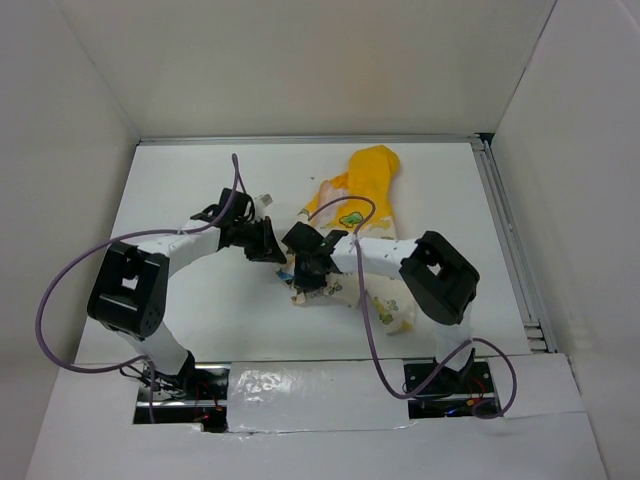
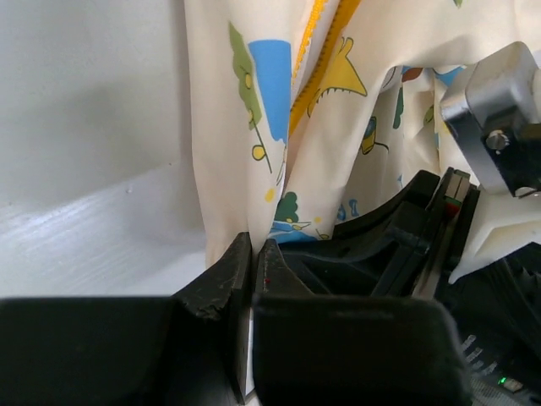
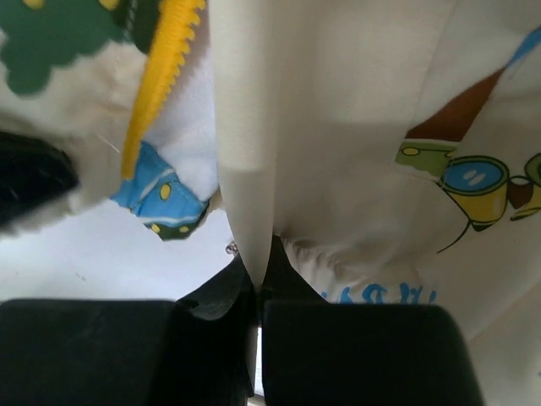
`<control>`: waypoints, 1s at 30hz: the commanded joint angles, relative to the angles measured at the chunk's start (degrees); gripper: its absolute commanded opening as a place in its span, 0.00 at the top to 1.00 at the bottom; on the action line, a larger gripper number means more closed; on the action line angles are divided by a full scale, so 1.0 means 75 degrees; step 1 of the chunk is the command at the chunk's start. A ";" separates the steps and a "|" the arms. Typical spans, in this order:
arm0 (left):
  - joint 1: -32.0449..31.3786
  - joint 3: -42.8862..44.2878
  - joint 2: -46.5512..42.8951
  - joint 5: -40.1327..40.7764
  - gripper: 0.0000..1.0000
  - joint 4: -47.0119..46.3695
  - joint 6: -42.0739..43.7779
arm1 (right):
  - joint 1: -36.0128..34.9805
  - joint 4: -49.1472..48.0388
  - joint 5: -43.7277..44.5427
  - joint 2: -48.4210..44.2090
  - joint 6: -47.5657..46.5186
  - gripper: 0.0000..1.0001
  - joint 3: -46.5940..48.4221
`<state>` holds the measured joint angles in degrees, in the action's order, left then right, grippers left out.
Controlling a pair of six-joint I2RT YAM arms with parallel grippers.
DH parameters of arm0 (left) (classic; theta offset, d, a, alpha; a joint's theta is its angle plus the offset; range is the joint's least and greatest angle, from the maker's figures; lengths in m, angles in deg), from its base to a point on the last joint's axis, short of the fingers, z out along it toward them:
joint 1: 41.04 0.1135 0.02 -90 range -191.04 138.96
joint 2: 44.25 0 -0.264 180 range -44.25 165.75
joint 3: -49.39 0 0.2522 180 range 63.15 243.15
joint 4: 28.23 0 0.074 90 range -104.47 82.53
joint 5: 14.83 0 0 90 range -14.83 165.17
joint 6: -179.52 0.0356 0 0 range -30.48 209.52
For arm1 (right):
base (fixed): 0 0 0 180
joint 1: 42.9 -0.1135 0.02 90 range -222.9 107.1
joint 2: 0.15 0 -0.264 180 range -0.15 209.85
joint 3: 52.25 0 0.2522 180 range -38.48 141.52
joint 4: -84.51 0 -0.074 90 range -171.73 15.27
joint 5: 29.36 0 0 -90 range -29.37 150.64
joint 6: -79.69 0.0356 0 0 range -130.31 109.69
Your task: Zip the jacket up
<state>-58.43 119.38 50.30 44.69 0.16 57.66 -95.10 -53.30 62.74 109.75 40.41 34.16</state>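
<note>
The jacket (image 1: 365, 205) lies mid-table, cream with cartoon prints, its yellow hood (image 1: 372, 170) pointing to the far side. Both arms meet at its near left part. My left gripper (image 1: 270, 243) is shut on a fold of the jacket's cream fabric (image 2: 228, 169), pinched between the fingertips (image 2: 254, 249). Yellow zipper teeth (image 2: 308, 51) run just right of that fold. My right gripper (image 1: 308, 275) is shut on another cream edge of the jacket (image 3: 245, 152), which hangs into the jaws (image 3: 259, 288). A yellow zipper strip (image 3: 156, 76) shows to its left.
White walls enclose the white table (image 1: 190, 190) on three sides. A metal rail (image 1: 505, 240) runs along the right edge. Purple cables (image 1: 60, 290) loop off both arms. The right arm's white and black wrist (image 2: 499, 118) sits close beside the left gripper.
</note>
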 commanded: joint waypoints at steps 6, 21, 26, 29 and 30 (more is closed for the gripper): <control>-0.0540 -0.0641 -0.0922 -0.0260 1.00 0.0018 -0.0229 | 0.0995 -0.1071 -0.1089 -0.3001 -0.1101 1.00 -0.2558; -0.2263 -0.1298 -0.0641 0.0267 0.71 0.0650 -0.0768 | 0.2215 -0.1575 -0.2531 -0.5384 -0.2555 1.00 -0.4716; -0.2439 -0.1274 -0.0500 0.0408 0.79 0.0745 -0.0780 | 0.2261 -0.1598 -0.2578 -0.5432 -0.2626 1.00 -0.4729; -0.2475 -0.1239 -0.0313 0.0443 0.79 0.0744 -0.0675 | 0.2273 -0.1669 -0.2637 -0.5408 -0.2649 1.00 -0.4752; -0.2486 -0.1146 -0.0231 0.0478 0.72 0.0779 -0.0640 | 0.2285 -0.1681 -0.2660 -0.5397 -0.2661 1.00 -0.4729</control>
<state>-76.59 109.91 46.84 47.99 4.42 52.15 -78.47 -62.48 43.64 70.28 21.73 -1.43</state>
